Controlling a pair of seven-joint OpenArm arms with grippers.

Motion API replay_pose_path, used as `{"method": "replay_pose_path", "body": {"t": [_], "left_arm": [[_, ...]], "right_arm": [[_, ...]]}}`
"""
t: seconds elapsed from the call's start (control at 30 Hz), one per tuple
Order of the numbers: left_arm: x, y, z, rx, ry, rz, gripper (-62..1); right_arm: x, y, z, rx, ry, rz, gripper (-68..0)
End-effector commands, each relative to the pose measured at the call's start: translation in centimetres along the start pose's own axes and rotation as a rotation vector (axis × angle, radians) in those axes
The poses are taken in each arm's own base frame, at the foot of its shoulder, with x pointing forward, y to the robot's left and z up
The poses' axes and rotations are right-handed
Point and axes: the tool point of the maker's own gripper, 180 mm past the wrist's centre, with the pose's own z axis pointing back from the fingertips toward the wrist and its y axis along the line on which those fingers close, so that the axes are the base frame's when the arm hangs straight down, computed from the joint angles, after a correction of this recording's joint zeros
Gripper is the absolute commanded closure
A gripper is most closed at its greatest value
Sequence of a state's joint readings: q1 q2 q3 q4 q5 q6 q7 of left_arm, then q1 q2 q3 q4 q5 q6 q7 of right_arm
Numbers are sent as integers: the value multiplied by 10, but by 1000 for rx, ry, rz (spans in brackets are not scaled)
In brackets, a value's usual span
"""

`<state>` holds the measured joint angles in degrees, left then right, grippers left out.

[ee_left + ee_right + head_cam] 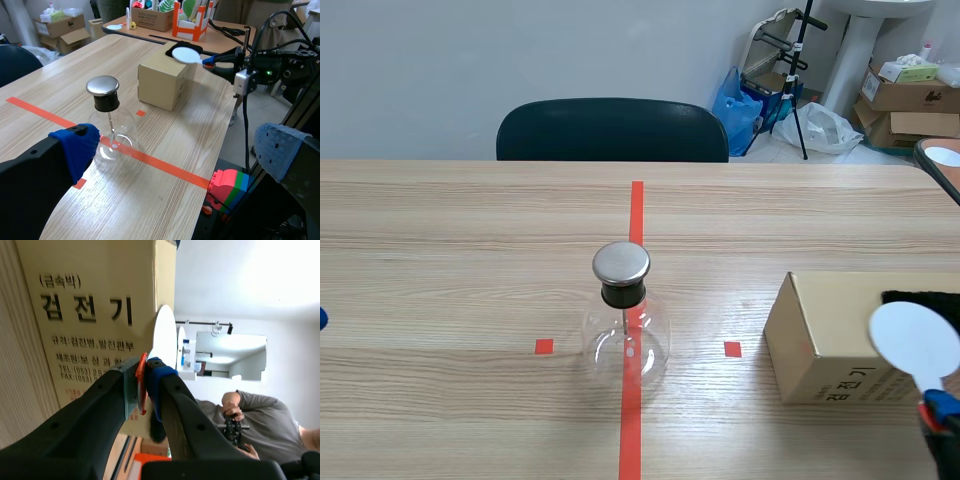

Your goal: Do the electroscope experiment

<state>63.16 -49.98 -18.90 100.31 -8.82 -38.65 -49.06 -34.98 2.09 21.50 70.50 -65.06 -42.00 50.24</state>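
The electroscope, a clear glass flask with a black neck and a round metal cap, stands on the red tape line mid-table. In the left wrist view the flask is just ahead of my left gripper, which is open and holds nothing. To the right, my right gripper is shut on the thin handle of a white disc paddle. It holds the paddle flat in front of a cardboard box. In the right wrist view the blue pads pinch the red handle below the disc.
A dark chair stands behind the table's far edge. Cartons and bags lie on the floor at the back right. A coloured block sits below the table's near edge. A person is seated beyond the box.
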Motion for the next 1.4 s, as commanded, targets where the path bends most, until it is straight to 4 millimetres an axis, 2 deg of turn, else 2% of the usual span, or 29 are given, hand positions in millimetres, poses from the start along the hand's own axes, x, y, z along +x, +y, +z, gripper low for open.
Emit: {"method": "replay_pose_path", "body": {"t": [0.0, 0.07, 0.1, 0.17, 0.27, 0.33, 0.47, 0.5, 0.57, 0.67, 0.73, 0.77, 0.87, 0.93, 0.97, 1.07, 1.13, 1.2, 1.3, 1.37], "left_arm": [[4, 0, -1, 6, -24, 5, -623], [4, 0, -1, 6, -23, 5, -623], [4, 0, -1, 6, -21, 5, -623], [4, 0, -1, 6, -21, 5, -623], [4, 0, -1, 6, -21, 5, -623], [4, 0, -1, 6, -21, 5, -623], [4, 0, -1, 6, -20, 5, -623], [4, 0, -1, 6, -20, 5, -623], [4, 0, -1, 6, -20, 5, -623], [4, 0, -1, 6, -20, 5, -623], [4, 0, -1, 6, -20, 5, -623], [4, 0, -1, 6, -20, 5, -623], [3, 0, -1, 6, -19, 5, -623], [3, 0, -1, 6, -17, 5, -623], [3, 0, -1, 6, -17, 5, -623], [3, 0, -1, 6, -17, 5, -623], [3, 0, -1, 6, -17, 5, -623], [3, 0, -1, 6, -17, 5, -623], [3, 0, -1, 6, -17, 5, -623], [3, 0, -1, 6, -17, 5, -623]], "right_arm": [[-31, -15, 3, -62, 163, 33, -18], [-63, -13, 12, -54, 360, 34, -18], [-68, -13, 14, -48, 387, 43, -18], [-51, -12, 8, -41, 274, 55, -18], [-5, -10, 1, -36, 10, 60, -18], [1, -11, 1, -39, -19, 55, -18], [-54, -12, 10, -48, 309, 37, -18], [-59, -12, 11, -42, 336, 46, -18], [-47, -11, 7, -34, 252, 61, -18], [-6, -9, 1, -26, 8, 71, -18], [2, -8, 1, -24, -35, 71, -18], [-4, -8, 2, -24, 2, 70, -18], [-45, -9, 7, -20, 233, 80, -18], [-54, -10, 9, -18, 278, 89, -18], [-50, -10, 7, -16, 249, 93, -18], [-12, -6, 1, -5, 39, 94, -18], [4, -5, 1, -2, -56, 95, -18], [-6, -8, 1, -16, 6, 80, -18], [-52, -10, 8, -23, 283, 75, -18], [-56, -10, 8, -22, 292, 84, -18]]}}
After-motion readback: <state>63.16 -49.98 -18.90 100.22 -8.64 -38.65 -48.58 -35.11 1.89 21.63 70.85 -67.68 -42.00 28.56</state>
